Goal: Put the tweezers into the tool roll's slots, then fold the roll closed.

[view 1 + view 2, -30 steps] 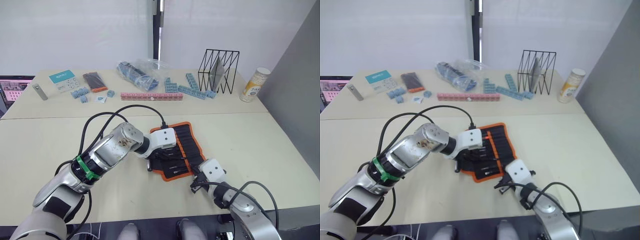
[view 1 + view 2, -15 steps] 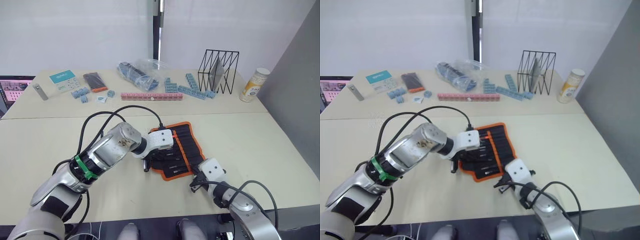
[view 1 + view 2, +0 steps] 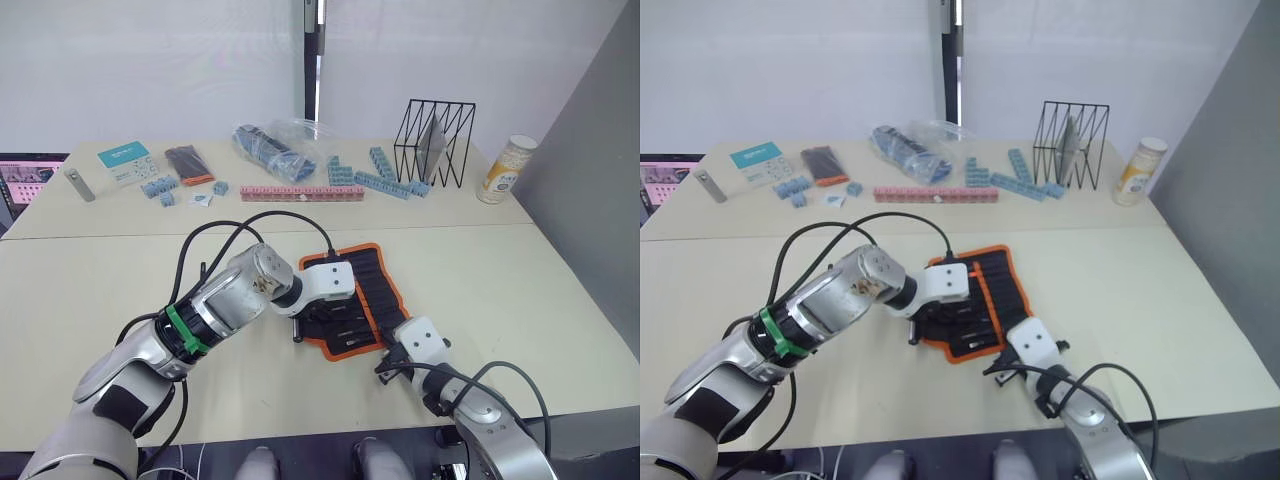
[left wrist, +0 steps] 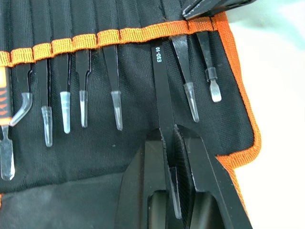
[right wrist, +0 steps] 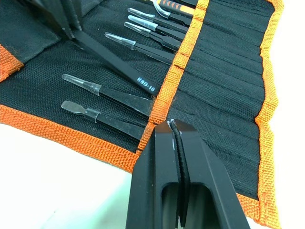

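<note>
Black fabric tool roll [image 3: 352, 300] with orange edging, lying open on cream table [image 3: 520, 290], mid-loading.

Slim black pointed tweezers [image 4: 162, 90], marked ESD-10, clenched in left gripper [image 4: 172, 143], back end at orange inner strip [image 4: 95, 38], apparently being slid into elastic slot. Neighbouring slots [image 4: 86, 57] already filled with several capped tools. Right gripper [image 5: 174, 131] pressed shut on strip beside roll's near edge, seemingly pinning the fabric. Judged: last insertions under way, folding not yet done. Bare tabletop around roll; blue blocks [image 3: 385, 178] and black wire rack [image 3: 438, 140] well beyond far edge.
</note>
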{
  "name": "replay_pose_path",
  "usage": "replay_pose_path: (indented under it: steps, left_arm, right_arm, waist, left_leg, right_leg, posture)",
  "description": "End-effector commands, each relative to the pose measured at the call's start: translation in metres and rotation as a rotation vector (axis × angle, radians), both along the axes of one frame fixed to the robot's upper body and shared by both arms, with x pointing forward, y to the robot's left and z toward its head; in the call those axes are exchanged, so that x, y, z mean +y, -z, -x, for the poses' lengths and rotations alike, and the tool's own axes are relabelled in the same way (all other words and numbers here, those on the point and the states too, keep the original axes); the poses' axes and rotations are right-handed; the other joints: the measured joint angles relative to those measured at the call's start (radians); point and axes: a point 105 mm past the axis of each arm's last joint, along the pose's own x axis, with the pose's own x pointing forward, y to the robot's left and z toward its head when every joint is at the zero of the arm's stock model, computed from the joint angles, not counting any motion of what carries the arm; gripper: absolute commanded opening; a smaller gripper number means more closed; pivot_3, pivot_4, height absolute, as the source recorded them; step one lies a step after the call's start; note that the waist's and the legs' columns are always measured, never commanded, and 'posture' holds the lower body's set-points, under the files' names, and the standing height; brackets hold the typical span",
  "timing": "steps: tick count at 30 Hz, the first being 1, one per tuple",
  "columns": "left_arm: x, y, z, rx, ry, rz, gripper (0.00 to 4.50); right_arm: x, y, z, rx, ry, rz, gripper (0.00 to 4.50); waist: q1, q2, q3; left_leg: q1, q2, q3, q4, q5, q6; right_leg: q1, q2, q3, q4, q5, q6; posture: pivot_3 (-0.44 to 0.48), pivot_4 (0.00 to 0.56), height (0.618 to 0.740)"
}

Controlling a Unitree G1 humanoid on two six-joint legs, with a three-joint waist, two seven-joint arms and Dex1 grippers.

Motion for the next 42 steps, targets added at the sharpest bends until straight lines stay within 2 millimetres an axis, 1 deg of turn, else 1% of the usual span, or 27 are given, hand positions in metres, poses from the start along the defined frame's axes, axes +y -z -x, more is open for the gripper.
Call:
replay_pose_path:
  steps: [1, 6, 9, 12, 24, 33, 39, 42]
  left_arm:
    - [-0.006, -0.014, -0.005, -0.061, 0.016, 0.0, 0.03]
    - [-0.006, -0.016, -0.007, -0.057, -0.005, 0.012, 0.03]
    - [-0.014, -0.016, -0.003, -0.06, 0.028, 0.019, 0.03]
    - [-0.022, -0.014, 0.003, -0.047, 0.053, 0.027, 0.03]
    - [-0.038, -0.001, 0.012, -0.023, 0.121, 0.014, 0.03]
    - [-0.06, 0.004, 0.008, -0.004, 0.133, 0.049, 0.03]
    - [-0.061, 0.003, 0.006, -0.007, 0.135, 0.059, 0.03]
    - [-0.069, 0.003, 0.006, -0.009, 0.151, 0.074, 0.03]
  right_arm:
    - [0.0, 0.043, 0.016, 0.192, -0.001, 0.04, 0.0]
    - [0.0, 0.043, 0.017, 0.191, 0.001, 0.04, 0.0]
    - [-0.002, 0.044, 0.017, 0.193, 0.004, 0.042, 0.0]
    - [-0.001, 0.044, 0.016, 0.193, 0.001, 0.045, 0.0]
    - [-0.002, 0.044, 0.017, 0.195, 0.002, 0.049, 0.0]
    - [-0.002, 0.045, 0.019, 0.198, 0.006, 0.051, 0.0]
    - [-0.001, 0.046, 0.021, 0.202, 0.008, 0.047, 0.0]
    - [-0.001, 0.045, 0.021, 0.202, 0.01, 0.047, 0.0]
  waist:
    - [0.0, 0.0, 0.0]
    - [-0.001, 0.0, 0.0]
    - [-0.001, 0.0, 0.0]
    - [0.0, 0.0, 0.0]
    - [0.0, 0.0, 0.0]
    - [0.004, 0.001, -0.001]
    - [0.006, 0.002, -0.002]
    - [0.008, 0.002, -0.002]
  left_leg:
    - [0.0, 0.0, 0.0, 0.0, 0.0, 0.0]
    - [0.0, 0.0, 0.0, 0.0, 0.0, 0.0]
    - [0.0, 0.001, 0.0, 0.0, 0.0, 0.0]
    - [0.0, 0.001, 0.0, 0.001, 0.0, 0.0]
    - [0.0, 0.001, 0.0, 0.001, 0.0, 0.0]
    - [0.0, 0.001, 0.0, 0.002, 0.0, 0.0]
    - [0.0, 0.001, 0.0, 0.002, 0.0, 0.0]
    - [0.0, 0.001, 0.0, 0.002, 0.0, 0.0]
  right_leg:
    - [0.0, 0.0, 0.001, 0.0, 0.0, 0.0]
    - [0.0, 0.005, 0.007, 0.0, 0.0, 0.0]
    - [0.0, 0.007, 0.01, 0.0, 0.0, 0.0]
    - [0.0, 0.008, 0.012, 0.0, 0.0, 0.0]
    - [0.001, 0.009, 0.013, 0.0, 0.0, 0.0]
    - [0.002, 0.009, 0.013, 0.0, 0.0, 0.0]
    - [0.002, 0.009, 0.013, 0.0, 0.0, 0.001]
    - [0.002, 0.009, 0.013, 0.0, 0.0, 0.001]
  posture:
    - [0.0, 0.15, 0.737]
    - [0.0, 0.15, 0.737]
    - [0.0, 0.15, 0.737]
    - [0.0, 0.15, 0.737]
    - [0.0, 0.15, 0.737]
    - [0.0, 0.15, 0.737]
    - [0.0, 0.15, 0.737]
    - [0.0, 0.15, 0.737]
